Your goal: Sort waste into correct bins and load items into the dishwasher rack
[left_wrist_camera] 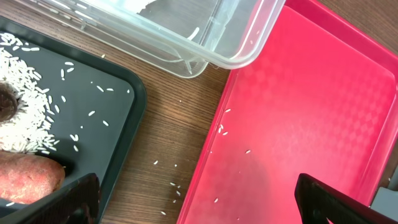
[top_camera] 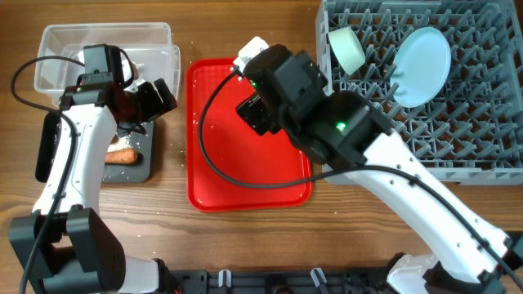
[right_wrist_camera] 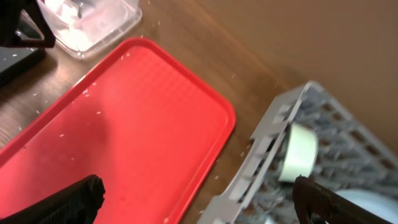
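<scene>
Black tray (left_wrist_camera: 119, 127) with rice (left_wrist_camera: 28, 118), carrot (left_wrist_camera: 28, 177); rack (top_camera: 458, 139) with bowl (top_camera: 347, 49), plate (top_camera: 421, 65); left claw (left_wrist_camera: 196, 199), right claw (right_wrist_camera: 199, 196) released

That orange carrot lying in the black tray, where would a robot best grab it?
Probably across its middle, coming straight down from above. The carrot lies flat in the black tray, long sides exposed, so a grip can close across its width; the tray's raised wall would likely hinder a sideways approach.

The carrot (left_wrist_camera: 28, 177) and brown lump (left_wrist_camera: 5, 102) run off-frame (left edge).
</scene>
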Action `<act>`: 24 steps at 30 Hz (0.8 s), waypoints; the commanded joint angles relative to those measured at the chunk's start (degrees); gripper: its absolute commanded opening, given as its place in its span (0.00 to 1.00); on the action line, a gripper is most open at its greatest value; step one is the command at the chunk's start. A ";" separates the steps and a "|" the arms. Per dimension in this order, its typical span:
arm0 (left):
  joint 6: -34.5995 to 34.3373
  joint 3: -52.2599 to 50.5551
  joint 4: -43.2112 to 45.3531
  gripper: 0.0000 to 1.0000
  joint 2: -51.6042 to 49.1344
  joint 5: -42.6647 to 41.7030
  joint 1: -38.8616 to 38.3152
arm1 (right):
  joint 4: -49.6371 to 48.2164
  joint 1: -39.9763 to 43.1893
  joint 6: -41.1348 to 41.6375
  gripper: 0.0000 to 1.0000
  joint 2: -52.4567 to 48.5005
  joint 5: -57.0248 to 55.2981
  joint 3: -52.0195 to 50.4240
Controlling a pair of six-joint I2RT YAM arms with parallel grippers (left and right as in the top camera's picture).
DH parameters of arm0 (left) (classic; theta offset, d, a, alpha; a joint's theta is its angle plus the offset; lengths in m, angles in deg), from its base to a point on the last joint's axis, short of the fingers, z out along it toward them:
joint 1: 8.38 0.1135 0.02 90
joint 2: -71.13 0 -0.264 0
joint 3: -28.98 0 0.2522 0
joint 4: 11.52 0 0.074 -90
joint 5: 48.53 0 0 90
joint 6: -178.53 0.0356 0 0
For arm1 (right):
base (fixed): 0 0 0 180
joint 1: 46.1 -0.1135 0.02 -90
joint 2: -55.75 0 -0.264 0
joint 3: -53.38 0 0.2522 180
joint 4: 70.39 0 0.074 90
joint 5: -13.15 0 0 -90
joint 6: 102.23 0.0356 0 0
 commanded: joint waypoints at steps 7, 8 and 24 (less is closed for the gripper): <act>-0.52 0.48 0.13 1.00 0.50 0.31 0.13 | -5.60 22.58 -2.86 1.00 21.88 20.90 -7.13; -0.52 0.48 0.13 1.00 0.50 0.31 0.13 | -8.92 25.05 -2.86 1.00 26.23 20.90 -11.72; -0.52 0.48 0.13 1.00 0.50 0.31 0.13 | -52.00 40.13 8.00 1.00 81.09 27.91 -91.06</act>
